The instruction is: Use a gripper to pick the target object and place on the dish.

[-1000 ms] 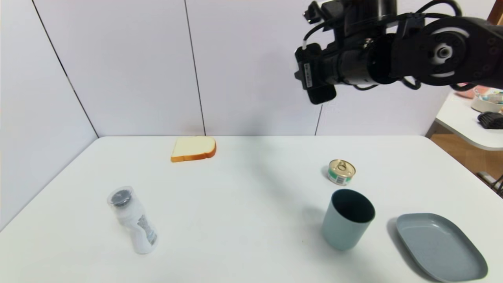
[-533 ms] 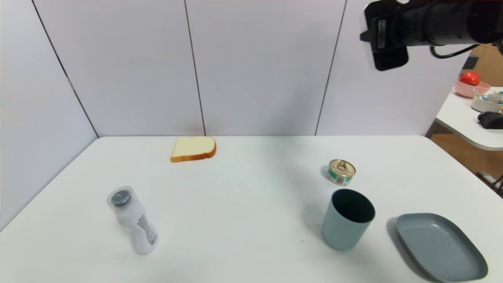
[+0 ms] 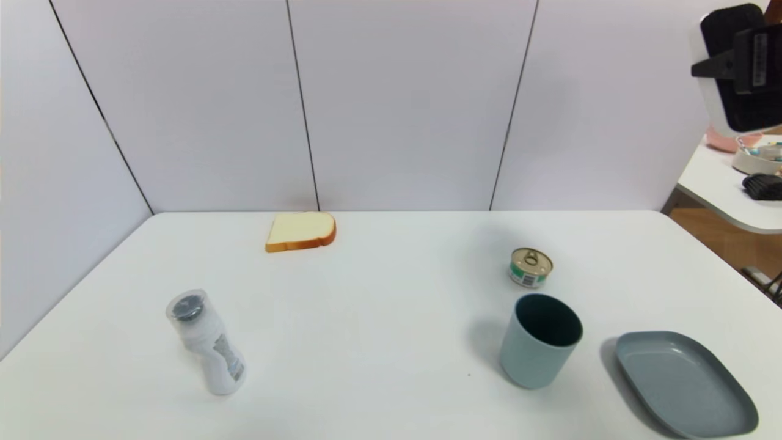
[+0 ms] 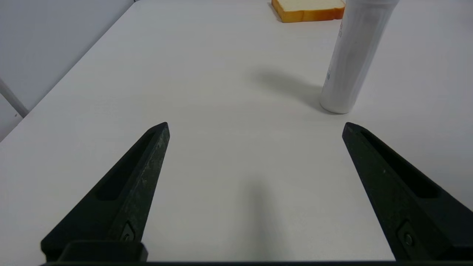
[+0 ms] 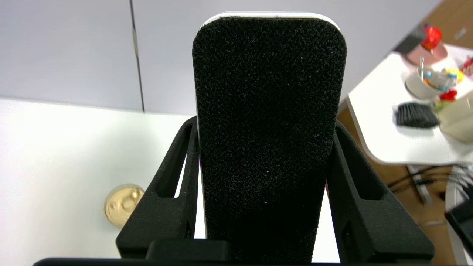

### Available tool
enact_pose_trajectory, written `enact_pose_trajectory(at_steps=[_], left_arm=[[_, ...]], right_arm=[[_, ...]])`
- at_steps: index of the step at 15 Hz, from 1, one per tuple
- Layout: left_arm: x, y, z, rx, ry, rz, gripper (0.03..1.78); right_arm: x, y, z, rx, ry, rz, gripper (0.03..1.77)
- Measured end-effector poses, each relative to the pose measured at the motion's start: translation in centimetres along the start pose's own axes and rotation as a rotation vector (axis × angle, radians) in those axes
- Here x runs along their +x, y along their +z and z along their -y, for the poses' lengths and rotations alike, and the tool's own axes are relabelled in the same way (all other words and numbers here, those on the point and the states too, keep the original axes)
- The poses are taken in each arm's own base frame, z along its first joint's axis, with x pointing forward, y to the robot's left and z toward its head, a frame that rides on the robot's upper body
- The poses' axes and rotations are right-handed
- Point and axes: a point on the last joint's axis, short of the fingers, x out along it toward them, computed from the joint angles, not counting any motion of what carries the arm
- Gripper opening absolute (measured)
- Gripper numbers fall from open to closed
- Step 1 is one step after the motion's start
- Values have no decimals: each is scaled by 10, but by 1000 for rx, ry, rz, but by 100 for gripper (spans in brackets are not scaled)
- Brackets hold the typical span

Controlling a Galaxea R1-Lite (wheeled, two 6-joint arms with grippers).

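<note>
— How far along is the robot?

— The pick looks done. The right pincer (image 5: 262, 177) is closed on the target object (image 5: 268, 122): in the right wrist view both black fingers (image 5: 170, 192) press against the long sides of the block, whose black felt face is turned to the camera, with a thin white edge showing at its far end.

— Where is the block, then?

— High in the air. In the head view the right pincer (image 3: 742, 58) sits at the top right corner, well above the bench (image 3: 379, 318) and carrying the target object (image 3: 724, 73) with it.

— And the dish?

— The dish (image 3: 684, 382) lies bare at the near right of the bench, just beside the grey-blue cup (image 3: 540, 339). Nothing is on it yet, so the placing is all still to do: carry the block over it, lower, and let go.

— The other arm?

— The left pincer (image 4: 255, 127) is spread wide and holds nothing, low over the bench near the white bottle (image 4: 353, 55). It seems idle.
</note>
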Motion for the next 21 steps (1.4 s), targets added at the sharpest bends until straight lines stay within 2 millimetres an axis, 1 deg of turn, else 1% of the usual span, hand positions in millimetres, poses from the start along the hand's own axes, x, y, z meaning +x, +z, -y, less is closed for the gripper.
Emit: enact_pose_trajectory(at_steps=[2,4,10,12,13,14,16,19,21], left_arm=[[0,0,0,0,0,0,169],[0,0,0,0,0,0,169],[0,0,0,0,0,0,169],[0,0,0,0,0,0,169],[0,0,0,0,0,0,169],[0,0,0,0,0,0,169],[0,0,0,0,0,0,169],[0,0,0,0,0,0,169],[0,0,0,0,0,0,169]], right_arm=[[-13,-26,6,-7,14,-67,96],[-24,-60,5,-21,30,-157,96],[-53,-170,-14,-65,141,-440,96],[-62,-198,-19,-74,169,-510,96],[-66,-209,-21,-78,176,-536,96],[-68,-216,-22,-78,182,-553,96],[-70,-216,-21,-76,179,-544,96],[-69,-199,-18,-62,180,-481,96],[-66,-193,-17,-56,198,-464,96]])
